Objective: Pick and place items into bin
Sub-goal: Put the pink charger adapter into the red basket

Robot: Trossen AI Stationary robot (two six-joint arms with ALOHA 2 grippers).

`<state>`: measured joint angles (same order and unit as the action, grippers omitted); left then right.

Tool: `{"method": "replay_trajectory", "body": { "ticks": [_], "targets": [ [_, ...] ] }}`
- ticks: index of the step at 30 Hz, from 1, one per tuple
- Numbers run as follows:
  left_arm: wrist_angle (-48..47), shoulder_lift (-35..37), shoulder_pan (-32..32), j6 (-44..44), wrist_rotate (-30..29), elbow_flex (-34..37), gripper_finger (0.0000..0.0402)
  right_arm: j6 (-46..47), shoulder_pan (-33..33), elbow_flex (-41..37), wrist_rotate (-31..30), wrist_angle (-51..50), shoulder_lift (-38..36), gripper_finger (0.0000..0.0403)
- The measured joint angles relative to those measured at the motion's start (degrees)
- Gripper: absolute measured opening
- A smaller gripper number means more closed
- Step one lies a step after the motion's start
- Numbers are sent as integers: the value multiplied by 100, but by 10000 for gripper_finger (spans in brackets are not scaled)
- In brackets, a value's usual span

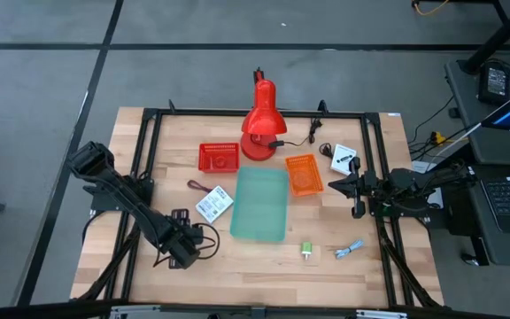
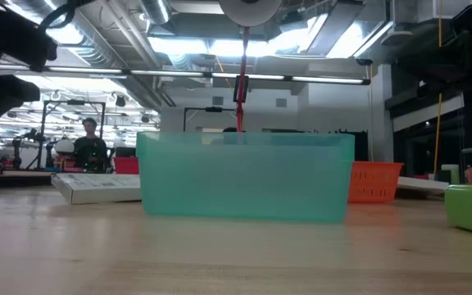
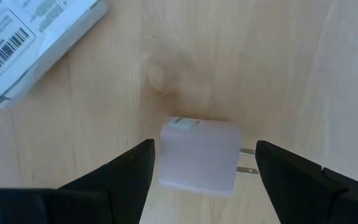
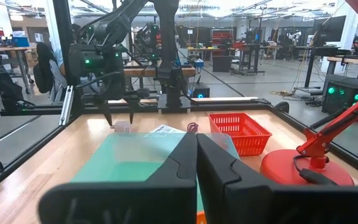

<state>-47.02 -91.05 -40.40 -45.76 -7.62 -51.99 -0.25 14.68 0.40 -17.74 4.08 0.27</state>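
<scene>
High view: left gripper point(image 1: 182, 254) low over near-left part of wooden table point(image 1: 264, 266), fingers spread wide either side of pink cube point(image 3: 199, 155), not gripping; cube lies on table between fingers, two metal prongs on one side. White printed packet point(image 1: 213, 205) near, beside teal bin point(image 1: 261, 203) at table centre. Green block point(image 1: 308, 250) and blue-white clip point(image 1: 350, 251) lie near front right. Right gripper point(image 1: 336, 184) waits at right edge, fingers pressed together, empty.
</scene>
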Motion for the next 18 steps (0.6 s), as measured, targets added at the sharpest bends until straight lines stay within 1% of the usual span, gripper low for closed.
{"method": "replay_trajectory", "body": {
  "ticks": [4,11,18],
  "targets": [
    [-42,-81,0,2,0,2,273,-1,0,0,0,0,0,0],
    [-406,-76,0,-7,1,2,273,2,2,0,0,0,0,0],
    [-405,-76,0,2,0,2,273,4,0,0,0,0,0,0]
  ]
}}
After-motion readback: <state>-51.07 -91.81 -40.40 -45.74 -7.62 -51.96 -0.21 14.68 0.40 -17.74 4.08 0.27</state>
